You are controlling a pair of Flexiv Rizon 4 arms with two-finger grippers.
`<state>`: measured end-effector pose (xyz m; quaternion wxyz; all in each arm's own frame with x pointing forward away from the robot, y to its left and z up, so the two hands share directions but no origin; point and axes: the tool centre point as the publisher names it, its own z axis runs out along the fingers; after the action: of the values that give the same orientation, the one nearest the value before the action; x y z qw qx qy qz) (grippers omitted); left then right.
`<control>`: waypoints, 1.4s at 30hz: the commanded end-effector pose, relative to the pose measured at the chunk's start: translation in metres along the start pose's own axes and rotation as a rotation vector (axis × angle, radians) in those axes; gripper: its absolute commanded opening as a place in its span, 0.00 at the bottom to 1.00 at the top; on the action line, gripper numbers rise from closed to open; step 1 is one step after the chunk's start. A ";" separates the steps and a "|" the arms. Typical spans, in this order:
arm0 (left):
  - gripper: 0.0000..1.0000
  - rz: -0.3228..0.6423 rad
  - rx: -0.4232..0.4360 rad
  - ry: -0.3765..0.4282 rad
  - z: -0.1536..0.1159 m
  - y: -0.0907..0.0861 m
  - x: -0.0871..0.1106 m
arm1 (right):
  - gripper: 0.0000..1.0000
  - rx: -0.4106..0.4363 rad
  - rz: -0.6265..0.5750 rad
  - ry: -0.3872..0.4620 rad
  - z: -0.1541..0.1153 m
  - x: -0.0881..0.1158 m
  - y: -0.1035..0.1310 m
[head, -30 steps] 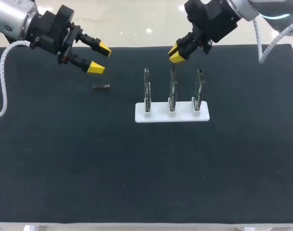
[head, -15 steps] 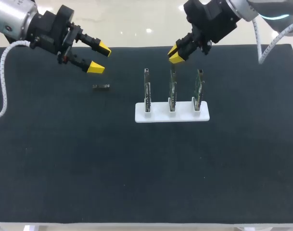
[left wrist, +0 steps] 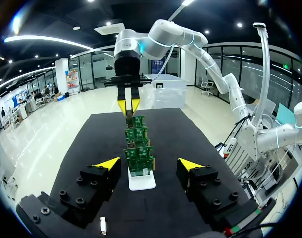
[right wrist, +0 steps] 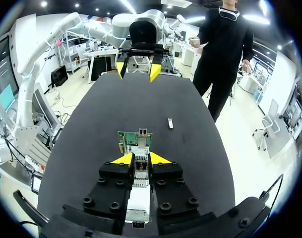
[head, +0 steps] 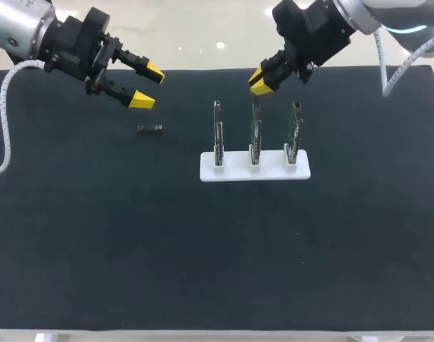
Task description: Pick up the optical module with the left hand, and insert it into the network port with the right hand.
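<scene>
The optical module (head: 150,128), a small silvery bar, lies on the black mat (head: 131,235) left of the boards; the right wrist view shows the module (right wrist: 170,123) too. My left gripper (head: 146,86) hangs open just behind and above it, with nothing between the fingers. Three green circuit boards stand upright in a white stand (head: 254,171). My right gripper (head: 258,80) hovers over the middle board (head: 255,132), its fingers close together. In the right wrist view a second optical module, at that board's port, shows in the narrow gap of the right gripper (right wrist: 141,159).
The stand with its boards (left wrist: 139,158) lies straight ahead of my left gripper (left wrist: 150,163), with my right gripper (left wrist: 128,105) at the far end of the row. Bare mat stretches from the stand to the front edge.
My right gripper has stayed put above the middle board. The left arm and the module have not moved.
</scene>
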<state>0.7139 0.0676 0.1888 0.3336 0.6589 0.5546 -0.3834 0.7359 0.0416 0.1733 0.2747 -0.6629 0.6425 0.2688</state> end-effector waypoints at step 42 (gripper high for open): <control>1.00 -0.001 0.000 0.003 0.001 0.001 0.000 | 0.00 0.018 0.042 0.003 0.014 0.008 0.003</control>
<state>0.7139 0.0676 0.1888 0.3336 0.6589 0.5545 -0.3834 0.7349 0.0443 0.1587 0.2731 -0.6482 0.6572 0.2709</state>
